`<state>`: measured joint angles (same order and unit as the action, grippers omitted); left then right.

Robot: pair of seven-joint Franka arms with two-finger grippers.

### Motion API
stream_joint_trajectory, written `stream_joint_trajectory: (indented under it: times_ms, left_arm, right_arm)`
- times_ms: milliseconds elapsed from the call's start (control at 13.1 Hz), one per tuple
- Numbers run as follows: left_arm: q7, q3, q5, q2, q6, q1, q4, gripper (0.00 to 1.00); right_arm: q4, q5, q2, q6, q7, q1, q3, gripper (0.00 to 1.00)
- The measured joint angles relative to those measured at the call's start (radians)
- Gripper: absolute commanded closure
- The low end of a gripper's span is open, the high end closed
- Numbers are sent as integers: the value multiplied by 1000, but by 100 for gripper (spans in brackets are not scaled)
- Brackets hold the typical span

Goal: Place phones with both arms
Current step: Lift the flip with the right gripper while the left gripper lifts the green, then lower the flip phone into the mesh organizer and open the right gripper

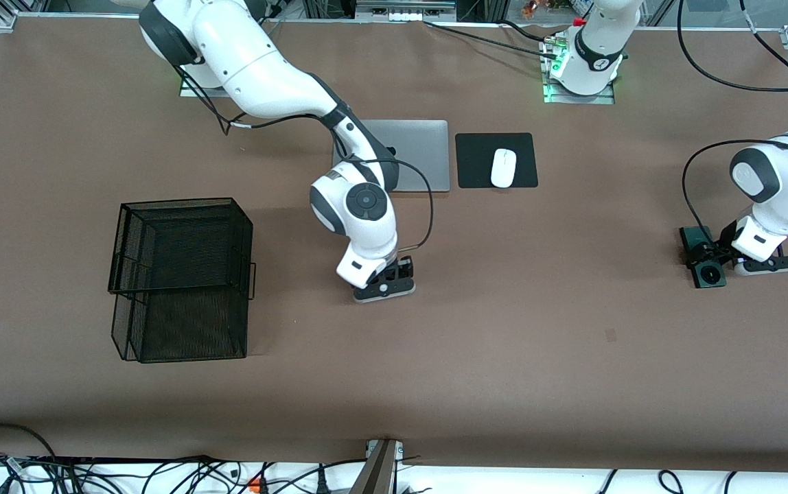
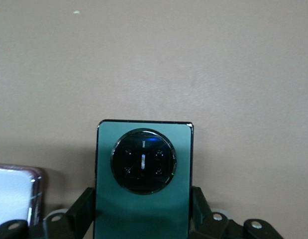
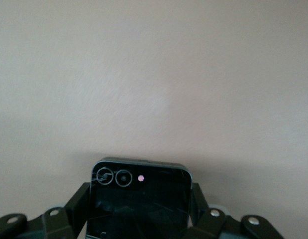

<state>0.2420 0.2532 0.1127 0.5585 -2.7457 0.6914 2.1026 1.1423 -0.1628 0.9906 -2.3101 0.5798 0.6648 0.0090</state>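
Note:
The long dark green phone [image 2: 143,214], with its round camera ring, lies low at the table near the left arm's end [image 1: 703,257]. My left gripper [image 2: 143,206] [image 1: 713,257] is closing on it, one finger [image 2: 80,209] at each long side. A pale lilac-white phone [image 2: 14,194] lies right beside it. Near the table's middle, my right gripper [image 3: 140,206] [image 1: 388,278] is shut on the small black flip phone [image 3: 139,199], whose twin lenses face up. Both phones are near table height; I cannot tell if either is off the surface.
A black wire basket [image 1: 181,274] stands toward the right arm's end. A closed grey laptop [image 1: 418,154] and a white mouse [image 1: 503,167] on a black pad [image 1: 476,147] lie close to the arm bases. Cables run along the table's near edge.

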Motion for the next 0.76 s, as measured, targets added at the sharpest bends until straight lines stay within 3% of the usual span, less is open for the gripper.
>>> stream_joint_trajectory:
  times_ms: [381,762]
  left_arm:
    - [-63,1,0,-12,265,-69,-157,100]
    - [-267,8,0,-20,404,-226,-265,100]
  right_arm:
    - [-13,0,-165,159,-6,-105,-47,91]
    - [0,21,-303,473,-226,-299,-50,91]
